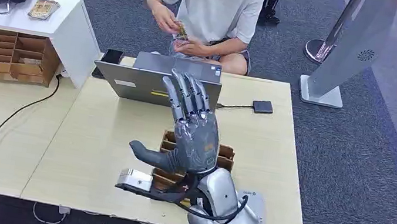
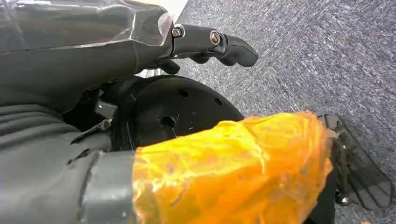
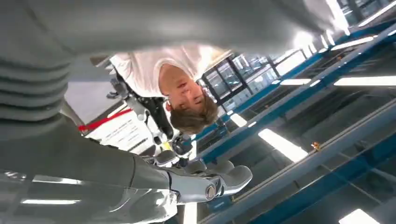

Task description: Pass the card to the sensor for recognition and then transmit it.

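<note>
1. Right robot hand (image 1: 190, 128) is raised upright over the wooden card box (image 1: 225, 154), fingers spread, thumb out sideways, holding nothing.
2. Left robot hand (image 2: 205, 44) hangs down over the carpet; it's open.
3. Cards (image 1: 181, 31) are with the person (image 1: 212, 7) sitting past the laptop (image 1: 156, 79), beyond the box.
4. Small dark sensor pad (image 1: 263, 106) sits on the surface (image 1: 107, 152), just beside the laptop.

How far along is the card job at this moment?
The right hand is raised above the table, fingers apart, holding no card. The person opposite holds small items. This fits both before a card pickup and after a handover; no card shows at the sensor.
</note>
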Tool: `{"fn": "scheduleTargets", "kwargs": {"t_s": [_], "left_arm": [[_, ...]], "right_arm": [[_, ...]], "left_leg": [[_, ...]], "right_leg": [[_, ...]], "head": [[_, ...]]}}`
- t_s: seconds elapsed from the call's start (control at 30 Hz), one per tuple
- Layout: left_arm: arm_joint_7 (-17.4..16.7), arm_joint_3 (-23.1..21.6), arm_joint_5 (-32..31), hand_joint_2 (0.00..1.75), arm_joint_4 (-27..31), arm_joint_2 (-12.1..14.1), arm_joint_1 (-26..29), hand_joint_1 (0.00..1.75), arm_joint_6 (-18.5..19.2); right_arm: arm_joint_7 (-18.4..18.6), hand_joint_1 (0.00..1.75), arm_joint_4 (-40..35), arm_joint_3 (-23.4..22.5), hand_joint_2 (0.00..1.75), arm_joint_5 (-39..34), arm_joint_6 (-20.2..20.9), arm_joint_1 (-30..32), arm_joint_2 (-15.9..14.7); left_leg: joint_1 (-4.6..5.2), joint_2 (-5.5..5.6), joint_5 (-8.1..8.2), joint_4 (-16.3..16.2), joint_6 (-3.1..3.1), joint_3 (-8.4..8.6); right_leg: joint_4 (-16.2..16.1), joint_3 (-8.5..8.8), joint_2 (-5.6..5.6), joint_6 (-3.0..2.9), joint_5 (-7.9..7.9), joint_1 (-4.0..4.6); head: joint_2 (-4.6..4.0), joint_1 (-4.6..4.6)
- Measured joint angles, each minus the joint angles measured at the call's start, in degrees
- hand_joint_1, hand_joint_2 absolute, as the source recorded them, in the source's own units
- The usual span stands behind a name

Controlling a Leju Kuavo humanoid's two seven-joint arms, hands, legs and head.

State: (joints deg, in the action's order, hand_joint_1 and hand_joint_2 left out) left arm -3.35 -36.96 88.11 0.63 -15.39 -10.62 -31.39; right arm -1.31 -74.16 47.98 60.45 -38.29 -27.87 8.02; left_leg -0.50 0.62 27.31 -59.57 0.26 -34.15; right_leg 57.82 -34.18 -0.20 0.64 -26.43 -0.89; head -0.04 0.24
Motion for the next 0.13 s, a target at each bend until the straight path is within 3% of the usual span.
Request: {"fn": "scheduleTargets", "kwargs": {"t_s": [0.13], "left_arm": [[-1.11, -1.35, -0.41, 0.00, 0.20, 0.04, -0.14, 0.00, 0.00]], "right_arm": [[-5.30, 0.00, -3.25, -0.09, 0.00, -3.73, -0.02, 3.48, -0.46]], "left_leg": [[0.00, 0.00, 0.01, 0.00, -0.01, 0.00]], "right_leg": [[0.00, 0.00, 0.00, 0.00, 0.00, 0.01]], "head": [[0.00, -0.02]]}}
